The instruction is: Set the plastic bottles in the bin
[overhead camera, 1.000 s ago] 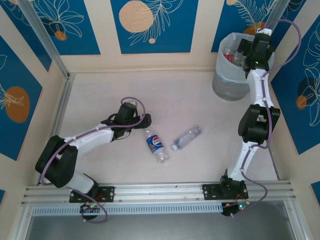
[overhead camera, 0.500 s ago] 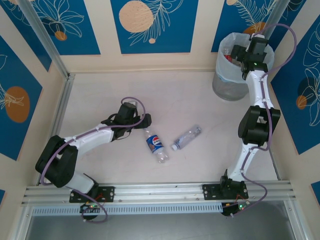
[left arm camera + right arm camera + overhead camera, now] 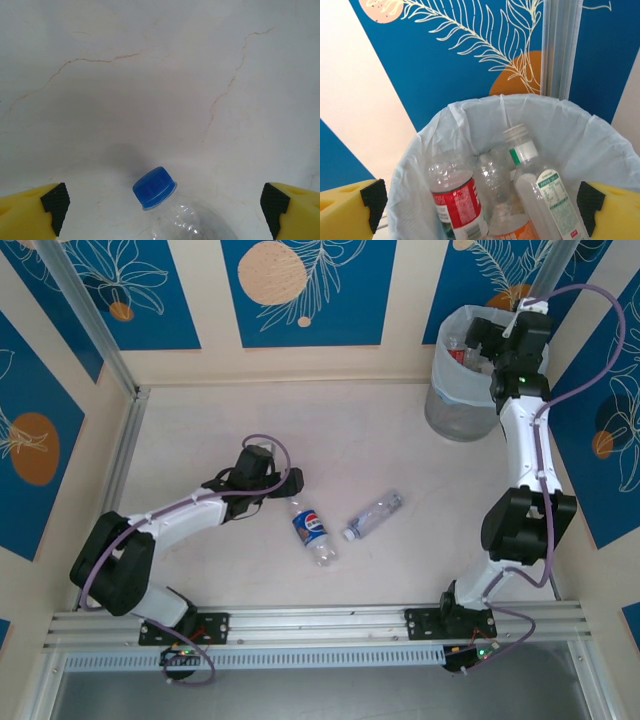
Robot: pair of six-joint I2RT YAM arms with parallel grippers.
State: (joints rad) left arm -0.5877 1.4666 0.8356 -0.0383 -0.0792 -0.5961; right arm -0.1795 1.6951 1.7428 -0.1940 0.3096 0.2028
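Bottles (image 3: 457,200) lie inside the bin (image 3: 452,412) under our right gripper (image 3: 480,340), spread and empty, so we judge the next step is the Pepsi bottle (image 3: 312,530), well apart from the bin, where our left gripper (image 3: 286,487), also spread, must advance past the blue cap (image 3: 154,187) and close.

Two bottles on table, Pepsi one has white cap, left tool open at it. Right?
Cap is blue, not white; left wrist view shows it. Rest holds: Pepsi bottle and clear bottle on the table, left tool open at the Pepsi one.
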